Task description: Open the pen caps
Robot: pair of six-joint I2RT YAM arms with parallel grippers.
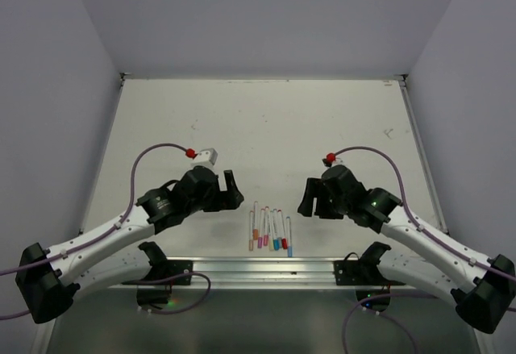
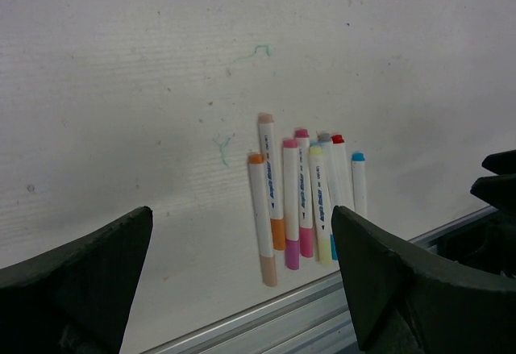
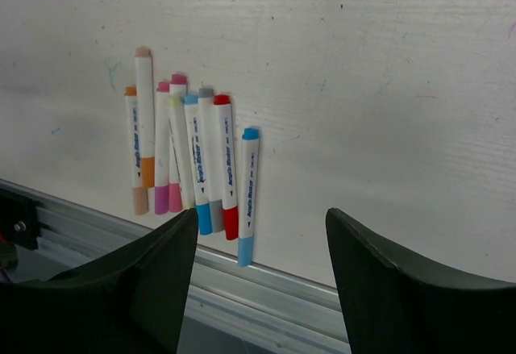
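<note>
The white surface (image 1: 266, 120) is lying between pale walls (image 1: 266, 15) on the left, the right and the far side. Most of its middle and far part is sitting bare. A metal rail (image 1: 266, 266) is running along its near edge.

The left arm (image 1: 97, 237) and the right arm (image 1: 427, 237) are reaching inward from the near corners. Their jaws are facing each other across a gap. Both pairs of jaws are spread wide and gripping nothing.

The pens (image 1: 270, 229) are lying flat in that gap in a loose row, side by side with small gaps between some of them. They are sitting just beyond the rail, so little room is showing on their near side and much more beyond them. In each wrist view the row is appearing ahead of the spread jaws and apart from them.

The pens' long axes are running near to far, roughly parallel. The pen caps (image 3: 230, 222) are sitting on the barrels, apparently at the near ends, and pointing toward the rail.
</note>
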